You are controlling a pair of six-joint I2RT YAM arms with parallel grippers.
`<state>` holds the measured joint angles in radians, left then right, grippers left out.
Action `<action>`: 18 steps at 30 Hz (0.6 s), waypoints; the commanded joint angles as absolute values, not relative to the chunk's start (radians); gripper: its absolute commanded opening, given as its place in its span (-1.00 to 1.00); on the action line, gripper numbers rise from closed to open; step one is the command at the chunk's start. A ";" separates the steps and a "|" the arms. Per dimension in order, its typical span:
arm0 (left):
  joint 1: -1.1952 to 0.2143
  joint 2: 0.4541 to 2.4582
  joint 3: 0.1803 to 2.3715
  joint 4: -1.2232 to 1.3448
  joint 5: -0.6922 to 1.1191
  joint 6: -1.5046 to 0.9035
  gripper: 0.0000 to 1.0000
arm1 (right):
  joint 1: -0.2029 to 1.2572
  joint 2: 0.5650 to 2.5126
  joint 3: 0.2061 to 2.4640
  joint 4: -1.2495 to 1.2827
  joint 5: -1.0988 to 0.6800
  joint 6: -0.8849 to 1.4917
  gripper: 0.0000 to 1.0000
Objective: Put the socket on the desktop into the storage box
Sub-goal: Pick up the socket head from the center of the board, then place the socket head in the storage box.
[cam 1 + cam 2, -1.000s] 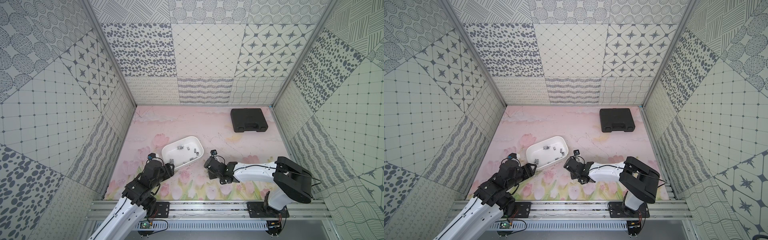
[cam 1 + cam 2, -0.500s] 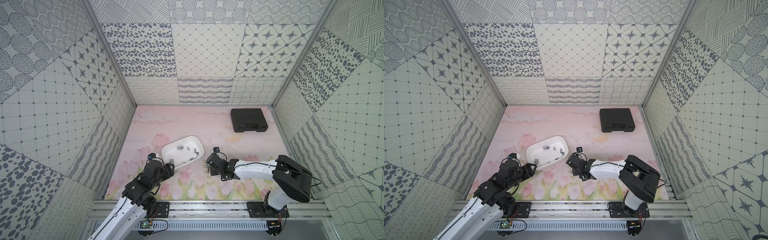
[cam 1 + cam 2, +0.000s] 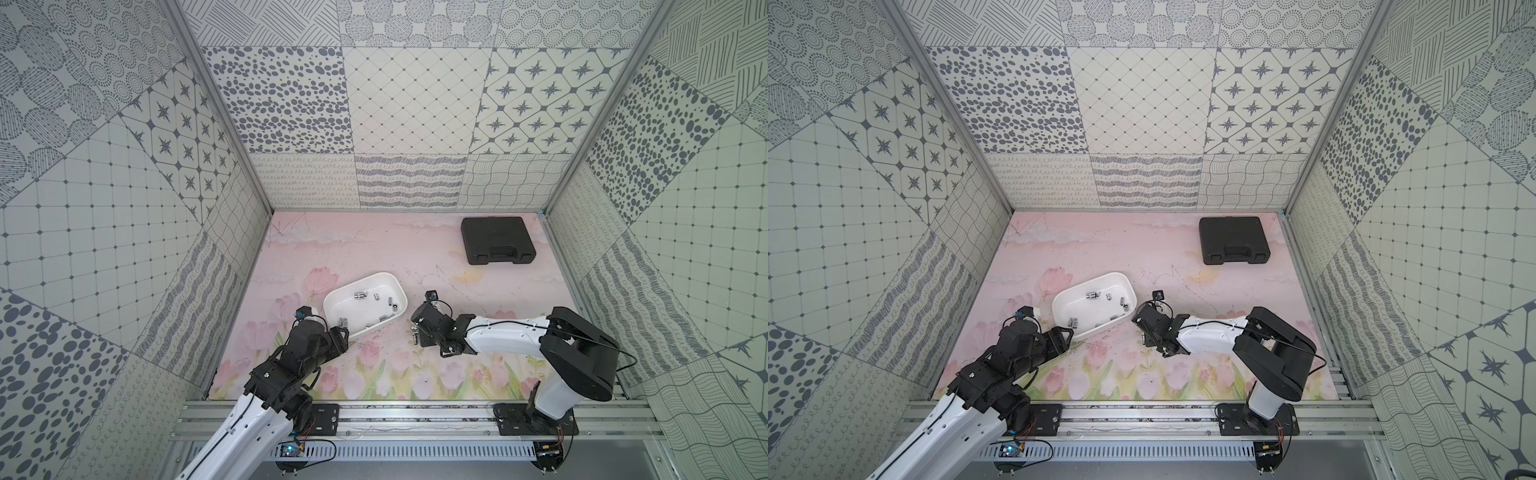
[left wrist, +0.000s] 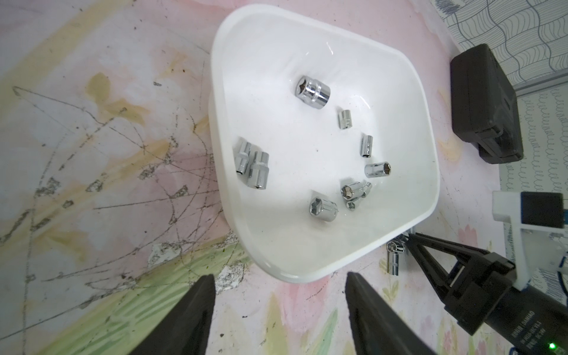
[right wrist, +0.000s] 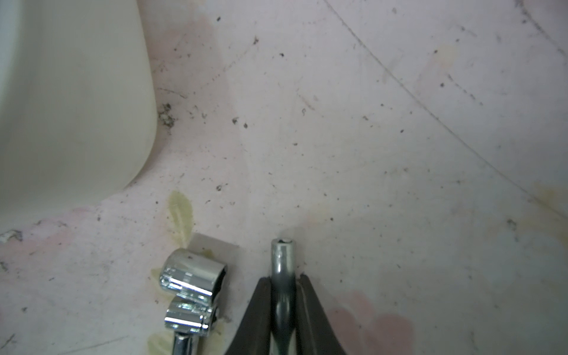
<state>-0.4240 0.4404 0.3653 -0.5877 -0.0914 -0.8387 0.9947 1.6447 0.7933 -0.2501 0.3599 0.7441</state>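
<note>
In the right wrist view my right gripper (image 5: 283,279) is shut on a slim grey socket (image 5: 282,261), whose tip sticks out past the fingertips, low over the pink desktop (image 5: 368,138). A chrome jointed socket (image 5: 192,276) lies on the desktop right beside it. In both top views this gripper (image 3: 417,330) (image 3: 1144,334) sits just off the near right corner of the white storage box (image 3: 345,307) (image 3: 1075,309). Several chrome sockets (image 4: 313,92) lie inside the box (image 4: 215,92). My left gripper (image 4: 279,276) (image 3: 343,332) is open and empty at the box's near edge.
A black tool case (image 3: 498,240) (image 3: 1233,240) lies shut at the back right of the desktop. Patterned walls enclose the desktop on three sides. The storage box wall (image 5: 76,107) stands close to the held socket.
My right gripper has shifted a little toward the storage box and its jaws have closed tight on the slim socket. The left arm has not moved.
</note>
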 commanded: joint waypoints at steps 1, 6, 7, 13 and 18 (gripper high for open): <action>-0.426 0.441 0.363 -0.553 -0.087 -0.842 0.44 | 0.989 1.668 0.794 -0.255 0.353 0.739 -0.75; -0.427 0.436 0.362 -0.555 -0.084 -0.845 0.44 | 0.989 1.614 0.793 -0.267 0.353 0.737 -0.85; -0.425 0.436 0.361 -0.556 -0.083 -0.844 0.44 | 0.989 1.598 0.794 -0.275 0.356 0.736 -0.85; -0.427 0.440 0.357 -0.548 -0.085 -0.845 0.44 | 0.991 1.443 0.789 -0.310 0.351 0.712 -0.87; -0.426 0.449 0.356 -0.542 -0.082 -0.847 0.44 | 0.995 1.384 0.856 -0.322 0.320 0.673 -0.87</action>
<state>-0.4240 0.4435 0.3641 -0.5873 -0.0891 -0.8394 0.9924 1.3994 0.8032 -0.3214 0.3408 0.7124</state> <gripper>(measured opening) 0.720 0.150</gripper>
